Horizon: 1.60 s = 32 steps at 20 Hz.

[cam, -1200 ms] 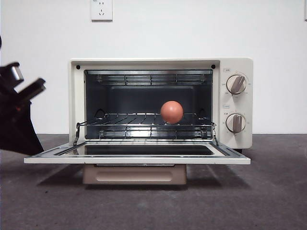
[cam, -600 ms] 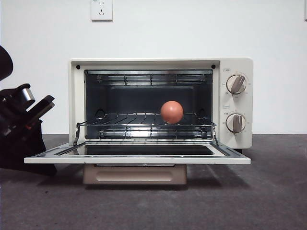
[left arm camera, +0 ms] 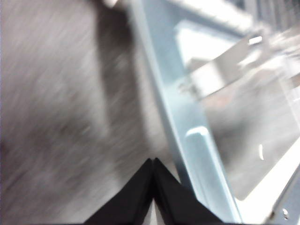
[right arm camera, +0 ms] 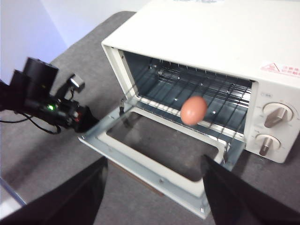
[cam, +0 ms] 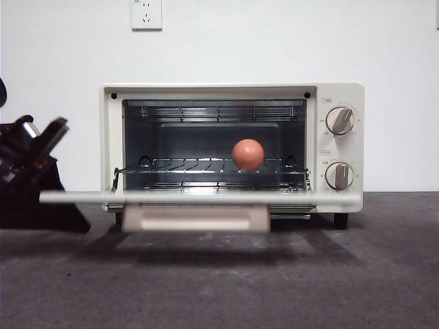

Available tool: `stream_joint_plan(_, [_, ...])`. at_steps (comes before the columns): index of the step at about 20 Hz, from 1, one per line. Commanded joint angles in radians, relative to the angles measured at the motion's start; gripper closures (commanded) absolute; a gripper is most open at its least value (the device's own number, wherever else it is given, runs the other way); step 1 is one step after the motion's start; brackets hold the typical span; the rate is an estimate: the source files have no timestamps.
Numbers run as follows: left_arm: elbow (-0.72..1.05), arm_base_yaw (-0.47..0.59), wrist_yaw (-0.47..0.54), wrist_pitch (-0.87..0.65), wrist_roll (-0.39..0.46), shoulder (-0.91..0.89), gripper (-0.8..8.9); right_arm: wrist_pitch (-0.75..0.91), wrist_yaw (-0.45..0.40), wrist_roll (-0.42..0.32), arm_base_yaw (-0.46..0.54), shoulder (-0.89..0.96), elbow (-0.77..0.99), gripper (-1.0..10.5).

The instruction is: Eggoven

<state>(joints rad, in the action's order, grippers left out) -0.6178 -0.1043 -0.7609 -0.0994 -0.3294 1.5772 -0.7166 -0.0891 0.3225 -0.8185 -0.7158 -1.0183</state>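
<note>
- Sitting on the wire rack (cam: 206,166) inside the cream boxy toaster oven (cam: 233,147) is the small smooth reddish-brown egg (cam: 247,154), right of the rack's middle and toward its front edge in the front view.
- The oven's door (cam: 199,197) is down and seen edge-on in the front view, a pale bar across the opening's foot with the beige handle (cam: 195,219) hanging beneath it; both look blurred.
- The left gripper (left arm camera: 153,161) has its two black jaws pressed together to a point, holding nothing, just beside the door's metal frame (left arm camera: 164,108); the left wrist view is smeared.
- In the front view that arm is the dark mass at the left edge, near the door's left end; contact cannot be told.
- The right gripper (right arm camera: 152,176) hangs above and in front of the oven, jaws spread wide and empty.
- Two grey knobs (cam: 340,120) sit on the oven's right panel.
- A white wall socket (cam: 147,14) is above; the grey table (cam: 219,281) lies beneath.
</note>
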Motion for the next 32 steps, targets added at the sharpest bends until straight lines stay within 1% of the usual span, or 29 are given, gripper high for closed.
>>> stream_joint_plan(1, [-0.013, 0.01, -0.109, -0.098, -0.082, 0.009, 8.07, -0.001, -0.007, 0.013, -0.011, -0.006, -0.018, 6.3])
stream_joint_plan(4, [-0.013, 0.035, -0.131, -0.169, -0.144, 0.006, 8.07, -0.003, -0.007, 0.016, -0.011, -0.006, -0.018, 6.3])
stream_joint_plan(7, [-0.013, 0.052, -0.131, -0.249, -0.204, 0.003, 8.07, -0.003, -0.006, 0.018, -0.011, -0.006, -0.018, 6.3])
stream_joint_plan(12, [-0.013, 0.055, -0.129, -0.433, -0.302, 0.003, 8.07, -0.003, -0.006, 0.018, -0.011, -0.006, -0.018, 6.3])
stream_joint_plan(14, [-0.014, 0.055, -0.12, -0.527, -0.358, 0.003, 8.07, -0.003, -0.006, 0.019, -0.011, -0.006, -0.018, 6.3])
stream_joint_plan(17, [-0.016, 0.055, -0.107, -0.615, -0.426, 0.003, 8.07, -0.003, -0.006, 0.019, -0.011, -0.006, -0.018, 6.3])
stream_joint_plan(19, [-0.016, 0.055, -0.107, -0.644, -0.453, 0.003, 8.07, -0.003, -0.006, 0.019, -0.011, -0.006, -0.018, 6.3])
stream_joint_plan(21, [-0.016, 0.055, -0.108, -0.65, -0.47, 0.001, 8.07, -0.003, -0.006, 0.019, -0.011, -0.006, -0.018, 6.3])
stream_joint_plan(27, [-0.016, 0.039, -0.12, -0.642, -0.476, -0.05, 8.06, -0.004, -0.006, 0.018, -0.011, -0.008, -0.018, 6.3])
stream_joint_plan(30, [-0.016, 0.029, -0.119, -0.592, -0.466, -0.124, 8.06, -0.006, -0.007, 0.018, -0.011, -0.008, -0.018, 6.3])
stream_joint_plan(32, [-0.016, 0.02, -0.118, -0.534, -0.435, -0.19, 8.06, -0.01, -0.015, 0.018, -0.011, -0.008, -0.018, 6.3])
